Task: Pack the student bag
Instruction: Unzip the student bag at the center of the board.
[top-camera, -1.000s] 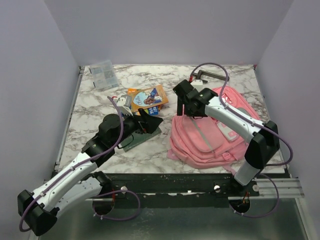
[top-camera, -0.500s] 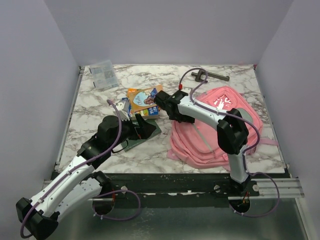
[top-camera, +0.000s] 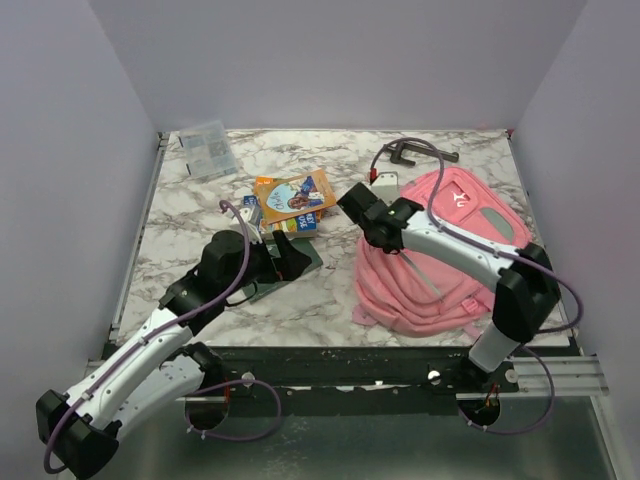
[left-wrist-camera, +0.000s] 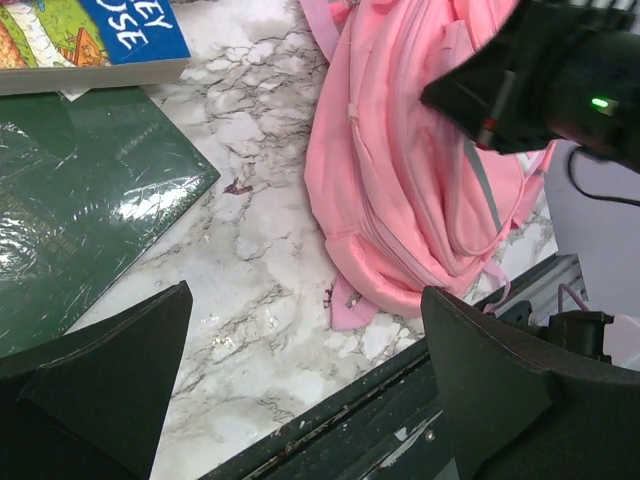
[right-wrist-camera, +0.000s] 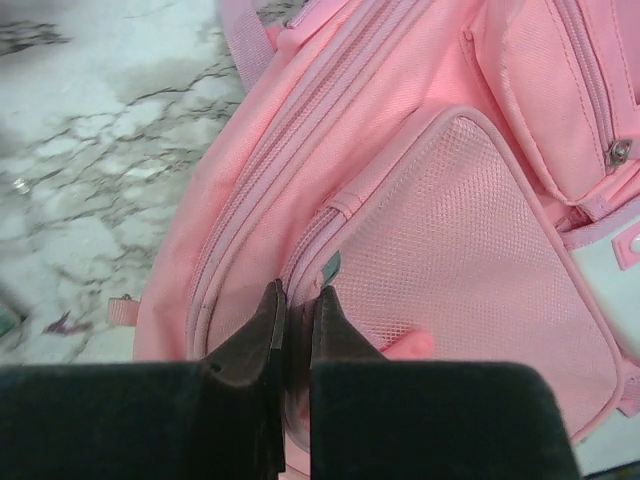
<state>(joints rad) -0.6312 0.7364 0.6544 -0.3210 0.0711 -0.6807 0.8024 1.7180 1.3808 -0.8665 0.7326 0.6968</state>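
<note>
- The student bag (top-camera: 410, 295), a large soft pink fabric backpack, lies flat on the right half of the white marble-patterned tabletop (top-camera: 180, 225) in the top view. Its lower edge is near the tabletop's front rim, and its small white patch faces up toward the upper right.
- In the left wrist view the same bag (left-wrist-camera: 400, 170) fills the centre and upper right of the frame, its zip seams running down toward a corner near the tabletop's edge.
- The right end effector (top-camera: 362, 207) sits at the bag's upper left corner in the top view. Its arm stretches diagonally across the pink fabric.
- In the right wrist view the right end effector (right-wrist-camera: 295, 305) has its two black fingers pressed together with only a sliver between them. They pinch pink fabric at the seam just beside the bag's mesh side pocket (right-wrist-camera: 470, 270).
- The left end effector (left-wrist-camera: 300, 400) is spread as wide as it goes and holds nothing, hanging above bare marble left of the bag.
- A flat dark green item in shiny plastic wrap (left-wrist-camera: 80, 200) lies at the left of that view.
- An orange-covered picture book (top-camera: 293, 193) lies at the centre of the top view, and a clear plastic packet (top-camera: 207, 148) at the upper left.
</note>
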